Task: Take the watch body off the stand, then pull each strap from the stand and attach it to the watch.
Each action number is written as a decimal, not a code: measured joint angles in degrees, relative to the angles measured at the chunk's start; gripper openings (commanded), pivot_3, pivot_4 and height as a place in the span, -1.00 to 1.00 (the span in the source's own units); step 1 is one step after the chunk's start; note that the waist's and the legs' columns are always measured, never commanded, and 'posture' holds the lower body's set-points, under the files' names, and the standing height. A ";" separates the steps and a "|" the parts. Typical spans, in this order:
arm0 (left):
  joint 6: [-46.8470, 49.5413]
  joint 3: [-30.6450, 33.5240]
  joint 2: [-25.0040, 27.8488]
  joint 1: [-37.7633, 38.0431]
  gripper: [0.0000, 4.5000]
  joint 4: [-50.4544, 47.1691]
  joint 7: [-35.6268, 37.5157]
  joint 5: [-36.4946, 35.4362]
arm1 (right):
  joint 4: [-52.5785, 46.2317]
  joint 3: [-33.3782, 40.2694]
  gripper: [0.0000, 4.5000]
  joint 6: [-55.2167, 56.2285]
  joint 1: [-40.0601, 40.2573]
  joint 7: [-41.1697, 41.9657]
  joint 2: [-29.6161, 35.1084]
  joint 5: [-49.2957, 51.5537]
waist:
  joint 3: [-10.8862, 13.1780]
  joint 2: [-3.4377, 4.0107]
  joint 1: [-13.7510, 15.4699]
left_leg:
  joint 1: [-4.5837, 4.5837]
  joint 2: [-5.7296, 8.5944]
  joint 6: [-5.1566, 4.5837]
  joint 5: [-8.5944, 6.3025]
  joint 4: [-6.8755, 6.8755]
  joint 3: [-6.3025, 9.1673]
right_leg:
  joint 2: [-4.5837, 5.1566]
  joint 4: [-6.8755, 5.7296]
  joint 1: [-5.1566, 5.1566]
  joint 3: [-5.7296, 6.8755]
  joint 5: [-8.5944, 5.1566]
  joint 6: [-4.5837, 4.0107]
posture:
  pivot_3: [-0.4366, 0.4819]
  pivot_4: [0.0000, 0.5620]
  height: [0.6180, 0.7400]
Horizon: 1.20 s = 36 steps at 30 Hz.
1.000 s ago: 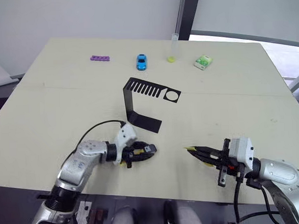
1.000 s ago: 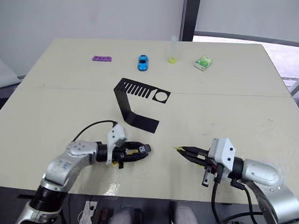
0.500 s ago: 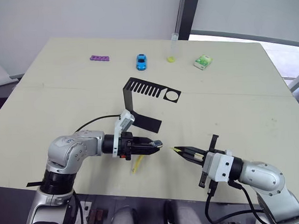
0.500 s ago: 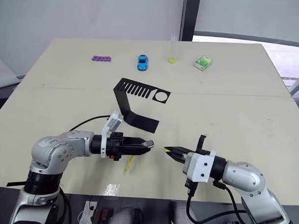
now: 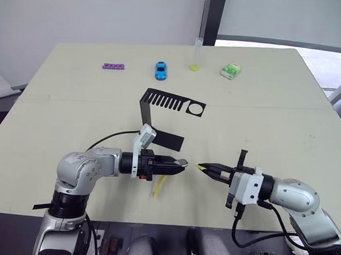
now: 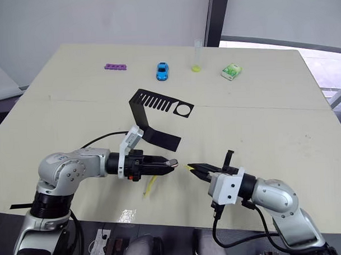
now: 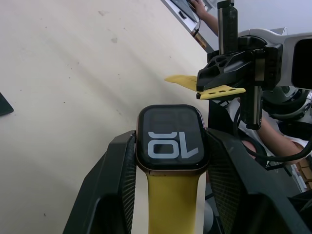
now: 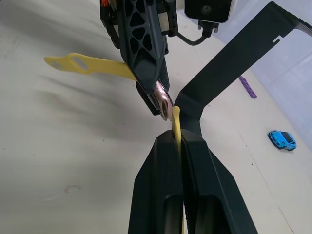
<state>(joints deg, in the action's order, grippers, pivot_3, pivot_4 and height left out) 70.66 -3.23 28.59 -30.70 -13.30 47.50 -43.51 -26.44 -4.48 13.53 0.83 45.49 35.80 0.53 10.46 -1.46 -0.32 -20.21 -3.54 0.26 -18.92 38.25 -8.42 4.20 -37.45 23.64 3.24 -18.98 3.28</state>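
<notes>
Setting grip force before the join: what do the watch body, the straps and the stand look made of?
Watch body: glossy glass face in a shiny, apparently metal rim. Straps: matte yellow, probably rubber or silicone; the attached one droops. Stand: thin matte black sheet, likely bent metal.

A pale beige bench (image 5: pixel 271 129) carries everything. Near its middle the stand (image 5: pixel 159 114) sits on its flat black foot, the slotted top plate reaching out toward the right. Along the far edge lie four small things in a row, well apart from the stand: a purple block strip (image 5: pixel 113 66), a blue toy car (image 5: pixel 160 70), a clear tube with a yellow-green bottom (image 5: pixel 197 55) standing upright, and a small green box (image 5: pixel 231 70).
</notes>
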 measured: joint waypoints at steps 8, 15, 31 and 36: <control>-0.04 0.00 0.00 0.04 -0.29 -0.04 -0.85 -0.93 | 0.79 -1.63 -1.00 0.20 -1.05 -0.01 -0.13 -0.90 | 0.00 0.00 -0.02 | 0.00 0.00 0.00 0.00 0.01 0.00 | 0.00 -0.01 0.00 0.00 0.00 0.00 | -0.05 -0.47 1.00; -0.13 0.00 -0.13 0.04 -0.29 -0.03 -1.63 -1.53 | 1.83 -1.98 -1.00 0.35 -1.81 -0.04 -0.37 -1.13 | 0.00 0.00 0.03 | 0.00 0.00 0.00 0.00 0.01 0.00 | 0.00 -0.01 0.00 0.00 0.00 0.00 | -0.05 -0.47 1.00; -0.68 -0.02 -0.40 0.08 -0.29 -0.02 -2.05 -1.68 | 1.93 -1.99 -1.00 0.68 -2.15 -0.04 -0.38 -1.12 | 0.00 0.00 0.02 | 0.00 0.00 0.00 0.00 0.02 0.00 | 0.00 -0.01 0.00 0.00 0.00 0.00 | -0.05 -0.47 1.00; -0.75 -0.12 -0.40 0.16 -0.29 -0.02 -2.40 -1.67 | 1.93 -2.03 -1.00 0.68 -2.15 -0.04 -0.37 -1.12 | 0.00 0.00 0.02 | 0.00 0.00 0.00 0.00 0.02 0.00 | 0.00 -0.02 0.00 0.00 0.00 0.00 | -0.05 -0.47 1.00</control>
<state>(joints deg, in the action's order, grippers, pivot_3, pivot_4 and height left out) 69.91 -3.35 28.19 -30.53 -13.32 45.10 -45.18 -24.51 -6.51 14.21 -1.32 45.45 35.42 -0.59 10.46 -1.46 -0.30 -20.22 -3.54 0.26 -18.92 38.27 -8.43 4.20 -37.46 23.64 3.24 -18.98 3.27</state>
